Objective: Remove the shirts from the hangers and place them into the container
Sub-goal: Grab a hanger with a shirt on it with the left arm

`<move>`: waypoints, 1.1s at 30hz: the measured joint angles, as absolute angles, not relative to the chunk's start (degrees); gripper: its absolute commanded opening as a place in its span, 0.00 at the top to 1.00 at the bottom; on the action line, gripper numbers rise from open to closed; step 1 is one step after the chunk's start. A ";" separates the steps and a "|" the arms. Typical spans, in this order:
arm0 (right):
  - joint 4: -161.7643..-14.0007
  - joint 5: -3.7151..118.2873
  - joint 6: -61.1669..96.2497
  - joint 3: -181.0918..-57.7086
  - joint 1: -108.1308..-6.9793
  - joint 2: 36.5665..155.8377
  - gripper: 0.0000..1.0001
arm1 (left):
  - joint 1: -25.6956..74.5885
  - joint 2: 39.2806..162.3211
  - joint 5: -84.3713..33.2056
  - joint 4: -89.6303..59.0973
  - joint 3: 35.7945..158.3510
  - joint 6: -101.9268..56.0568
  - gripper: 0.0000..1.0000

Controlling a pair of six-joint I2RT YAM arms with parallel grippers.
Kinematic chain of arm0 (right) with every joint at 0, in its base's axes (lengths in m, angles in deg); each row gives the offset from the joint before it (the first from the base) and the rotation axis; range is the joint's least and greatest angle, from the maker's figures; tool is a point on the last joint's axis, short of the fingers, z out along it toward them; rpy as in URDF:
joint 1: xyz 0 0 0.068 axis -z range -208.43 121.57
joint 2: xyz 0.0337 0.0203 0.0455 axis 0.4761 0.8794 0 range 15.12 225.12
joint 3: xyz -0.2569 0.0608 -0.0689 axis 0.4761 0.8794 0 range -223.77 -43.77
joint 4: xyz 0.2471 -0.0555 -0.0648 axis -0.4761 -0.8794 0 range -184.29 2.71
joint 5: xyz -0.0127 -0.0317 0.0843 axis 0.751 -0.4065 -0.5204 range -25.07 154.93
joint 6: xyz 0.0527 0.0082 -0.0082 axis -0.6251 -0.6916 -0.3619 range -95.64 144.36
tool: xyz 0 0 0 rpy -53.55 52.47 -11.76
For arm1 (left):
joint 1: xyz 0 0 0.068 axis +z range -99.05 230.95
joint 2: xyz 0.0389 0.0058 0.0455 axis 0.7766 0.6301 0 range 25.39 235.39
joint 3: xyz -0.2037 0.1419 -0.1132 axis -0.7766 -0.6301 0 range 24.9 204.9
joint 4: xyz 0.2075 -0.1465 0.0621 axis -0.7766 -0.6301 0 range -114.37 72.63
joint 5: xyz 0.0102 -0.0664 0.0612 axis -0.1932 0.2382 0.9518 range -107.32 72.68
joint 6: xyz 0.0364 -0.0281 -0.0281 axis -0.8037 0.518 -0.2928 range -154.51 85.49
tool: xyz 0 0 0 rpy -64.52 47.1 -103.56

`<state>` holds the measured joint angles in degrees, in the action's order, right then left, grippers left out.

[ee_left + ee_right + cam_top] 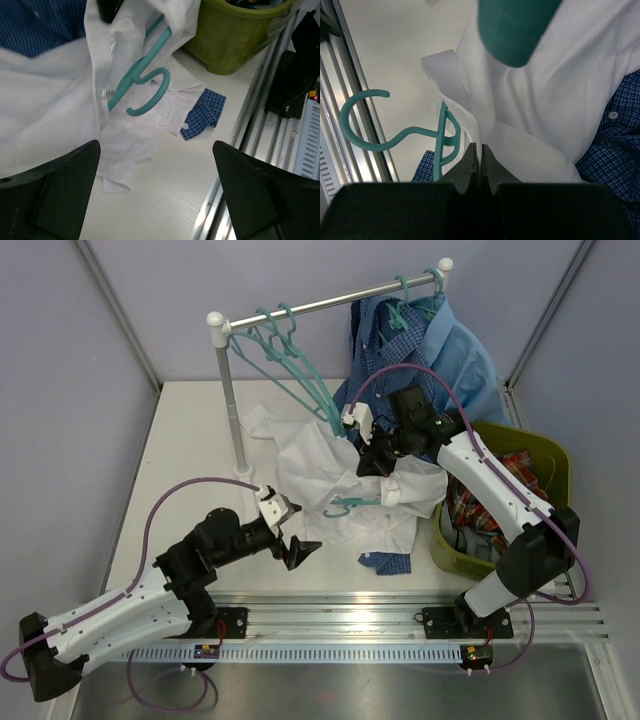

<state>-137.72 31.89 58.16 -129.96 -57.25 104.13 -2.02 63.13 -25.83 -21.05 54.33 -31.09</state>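
I find no fully legible text, brand or number in any of the three views. The one marking I can locate is a small white sewn-in tag point(106, 93) on the edge of the plain white collared shirt point(45, 100). Its dark lettering is small and blurred, only partly readable, roughly "ASHI".

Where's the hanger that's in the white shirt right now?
Top view, centre: the hanger sits inside the white shirt, its hook poking out on the near side, just below the right gripper pinching that shirt and left of the container.
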 measured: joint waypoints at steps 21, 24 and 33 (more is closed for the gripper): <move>-138.16 31.30 57.50 -130.86 -57.25 105.45 1.00 | -10.77 86.04 -16.96 -14.58 64.43 -66.48 0.60; -138.14 31.30 57.50 -130.81 -57.25 105.45 1.00 | -11.20 87.15 -17.29 -14.08 65.87 -67.09 0.69; -138.14 31.32 57.52 -130.72 -57.25 105.42 1.00 | -12.03 92.97 -18.10 -16.53 70.49 -67.90 1.00</move>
